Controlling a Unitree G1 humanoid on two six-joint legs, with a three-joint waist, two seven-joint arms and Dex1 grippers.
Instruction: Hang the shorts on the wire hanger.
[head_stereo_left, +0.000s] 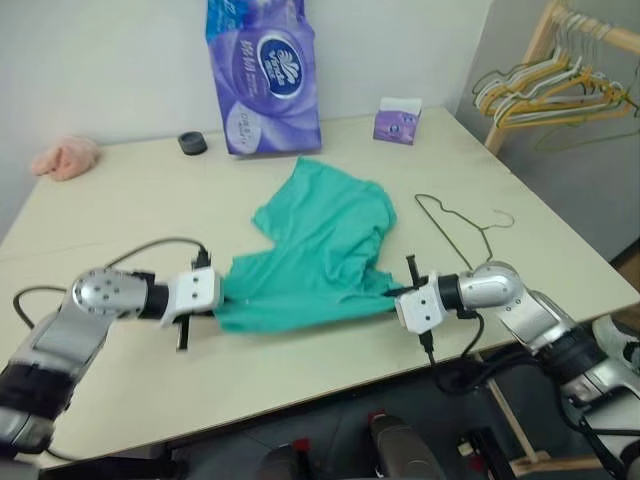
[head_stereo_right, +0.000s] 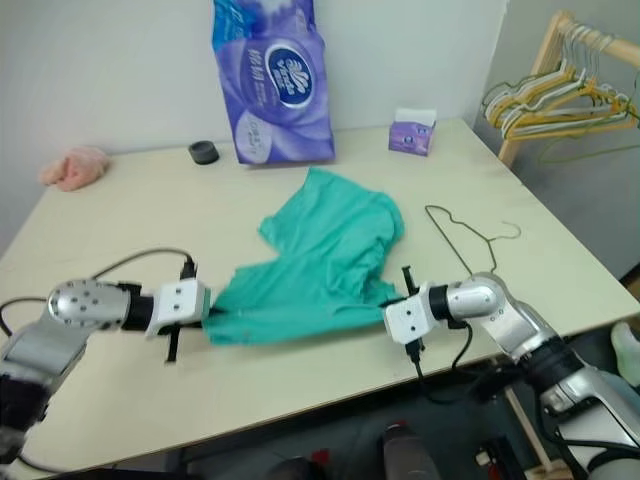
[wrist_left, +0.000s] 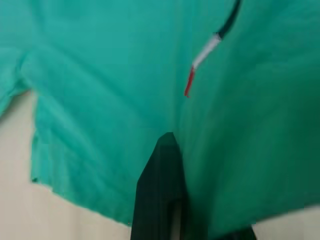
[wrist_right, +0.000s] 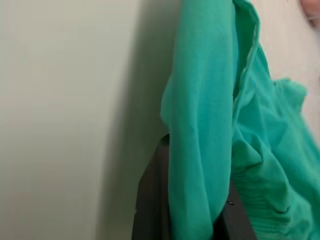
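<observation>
The teal-green shorts (head_stereo_left: 320, 250) lie spread and rumpled in the middle of the table (head_stereo_left: 130, 210). My left gripper (head_stereo_left: 222, 298) is shut on their left edge, low over the tabletop. My right gripper (head_stereo_left: 393, 294) is shut on their right edge, and the cloth bunches between its fingers (wrist_right: 150, 200). In the left wrist view the shorts (wrist_left: 125, 75) spread past one dark finger (wrist_left: 162, 185), with a small white and red tag (wrist_left: 200, 65) on the cloth. The thin dark wire hanger (head_stereo_right: 448, 240) lies flat on the table just right of the shorts, beyond my right gripper.
At the back of the table stand a tall purple tissue pack (head_stereo_left: 262, 75) and a small purple tissue box (head_stereo_left: 398, 122), with a black round object (head_stereo_left: 192, 143) nearby. A pink cloth (head_stereo_left: 65, 157) lies far left. A wooden rack with bunched hangers (head_stereo_left: 560, 90) stands to the right.
</observation>
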